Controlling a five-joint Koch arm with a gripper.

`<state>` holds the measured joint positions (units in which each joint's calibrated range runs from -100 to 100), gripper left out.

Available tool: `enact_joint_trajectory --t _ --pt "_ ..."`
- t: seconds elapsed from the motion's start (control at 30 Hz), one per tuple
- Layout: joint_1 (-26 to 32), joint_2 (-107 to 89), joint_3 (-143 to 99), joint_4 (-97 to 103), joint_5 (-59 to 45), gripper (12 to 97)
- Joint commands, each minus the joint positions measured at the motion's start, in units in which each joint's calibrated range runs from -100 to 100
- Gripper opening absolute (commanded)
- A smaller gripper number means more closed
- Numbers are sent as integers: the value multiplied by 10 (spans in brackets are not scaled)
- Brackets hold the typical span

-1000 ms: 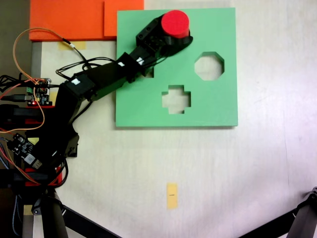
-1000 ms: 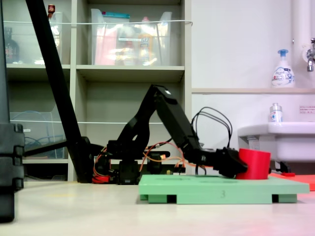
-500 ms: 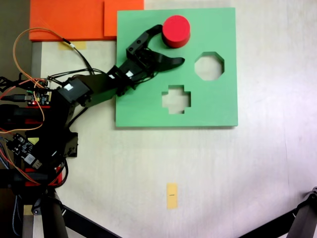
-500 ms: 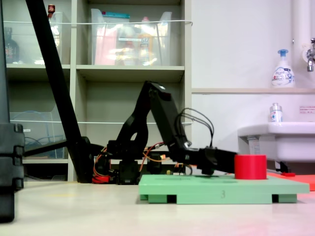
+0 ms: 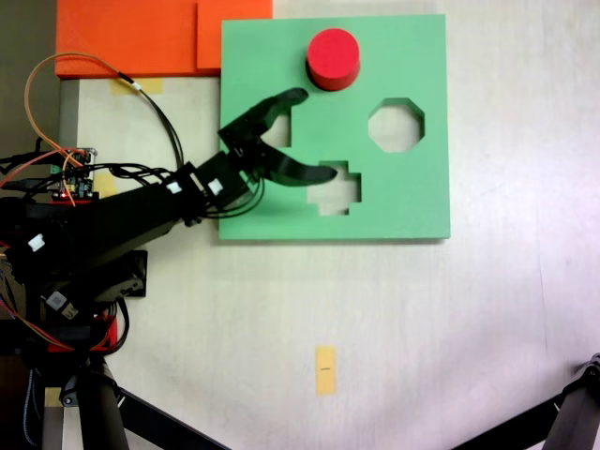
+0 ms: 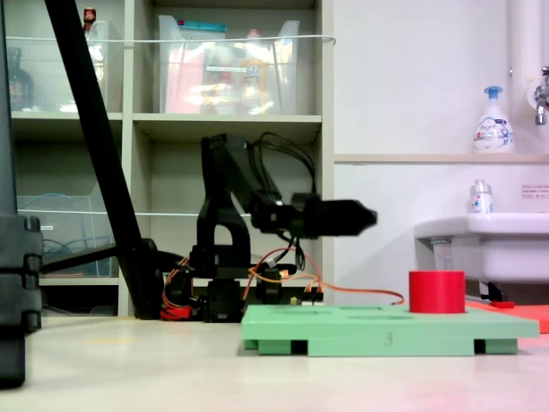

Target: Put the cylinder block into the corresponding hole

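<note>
The red cylinder (image 5: 333, 58) stands on the green board (image 5: 412, 202), apparently seated in its round hole, so the task looks done. The end effector (image 5: 314, 133) is held wide apart, empty, raised above the board.

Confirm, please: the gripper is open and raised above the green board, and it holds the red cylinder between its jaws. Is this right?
Not quite. The gripper is open and raised above the green board, but it holds nothing. The red cylinder stands on the board, apart from the jaws, as both fixed views show.
</note>
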<state>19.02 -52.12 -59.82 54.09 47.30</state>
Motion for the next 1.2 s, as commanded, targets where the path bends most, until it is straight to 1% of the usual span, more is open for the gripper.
enact_joint_trajectory --t 0.0,0.07,0.17,0.27,0.33,0.43,0.57,0.67,0.73,0.83,0.87,1.0,1.17 --pt "-21 -81 -9 5 -22 637" --pt "-38 -138 -32 4 -39 589" --pt "-65 -219 -55 -8 -53 555" --pt "-94 -343 -57 -110 -82 493" --pt "-110 -408 -57 -193 -110 470" --pt "-132 -475 -59 -279 -148 468" --pt "-161 -479 -84 -386 -205 470" --pt "-173 -479 -84 -430 -232 511" --pt "-183 -479 -85 -501 -261 514" --pt "-189 -479 -81 -575 -369 511" --pt "-190 -479 -85 -592 -385 511" --pt "-203 -479 -131 -603 -455 503" --pt "-204 -479 -227 -596 -457 501"
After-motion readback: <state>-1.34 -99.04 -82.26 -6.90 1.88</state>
